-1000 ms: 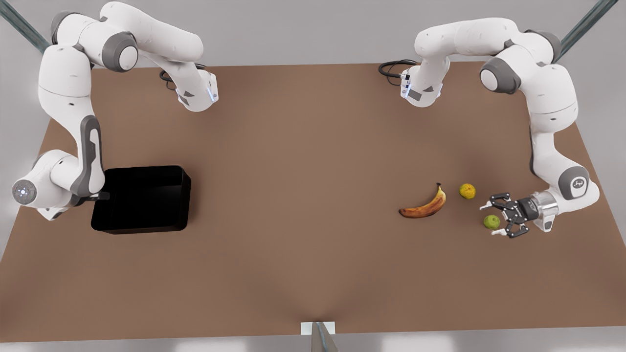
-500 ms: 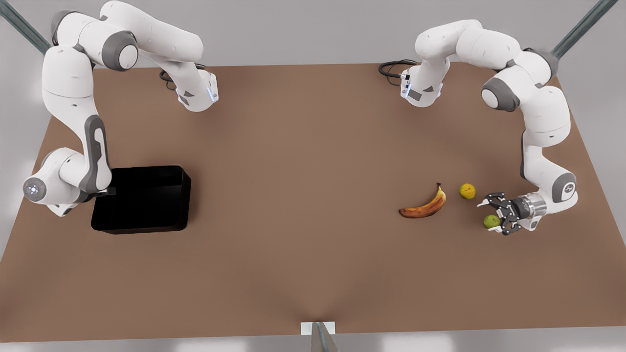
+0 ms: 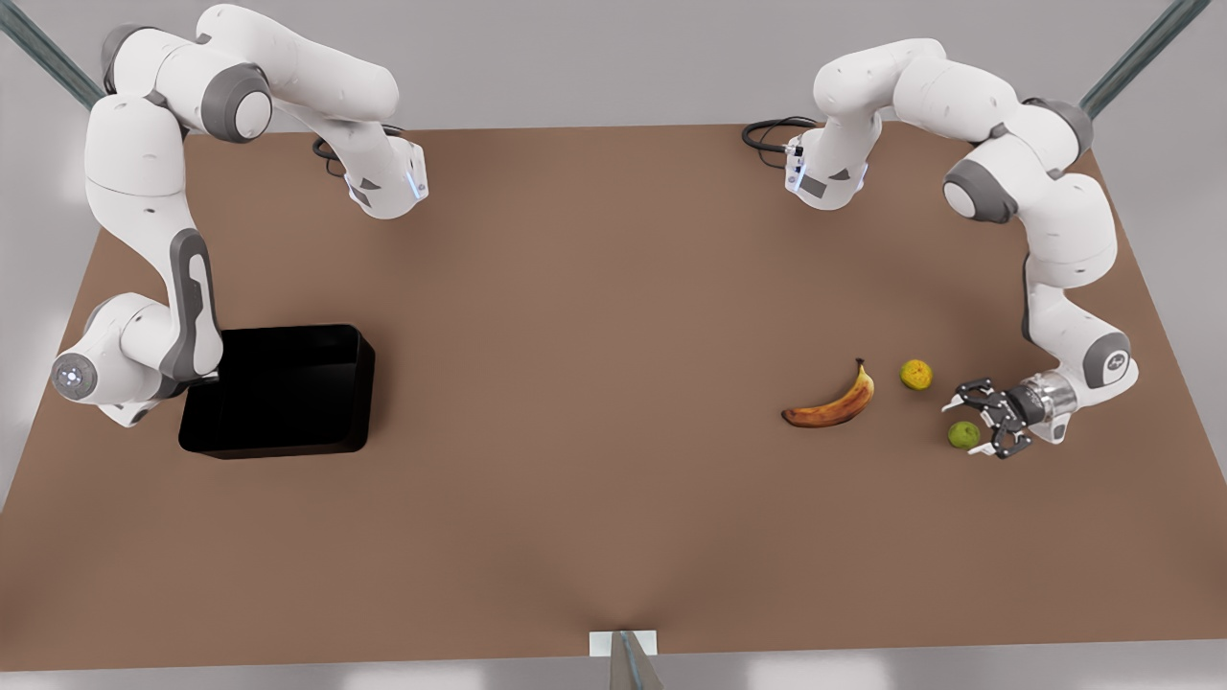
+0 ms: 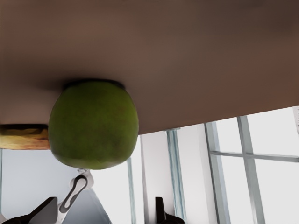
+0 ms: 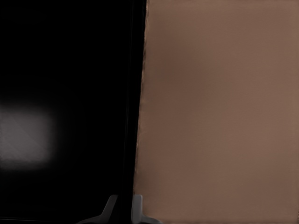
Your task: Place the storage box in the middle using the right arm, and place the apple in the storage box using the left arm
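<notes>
The storage box [image 3: 288,388], a glossy black bin, sits at the front view's left. My right gripper [image 3: 205,379] is at its left wall, mostly hidden behind the wrist. In the right wrist view the right gripper [image 5: 124,210] has one fingertip on each side of that thin wall [image 5: 133,116], pressed close to it. The apple [image 3: 963,435], small and yellow-green, lies at the front view's right. My left gripper [image 3: 974,423] lies low beside it, open, with the apple just off its nearer finger. In the left wrist view the apple [image 4: 93,123] rests on the table ahead of the left gripper [image 4: 105,212].
A brown-spotted banana [image 3: 832,402] and a round yellow-orange fruit [image 3: 916,375] lie just to the front view's left of the apple. The brown table [image 3: 594,383] stretches wide between the box and the fruits. Both arm bases stand at the far edge.
My left gripper dropped toward the apple, then pulled back slightly to the front view's right. The right wrist shifted a little over the box's left wall. Box and fruits stayed put.
</notes>
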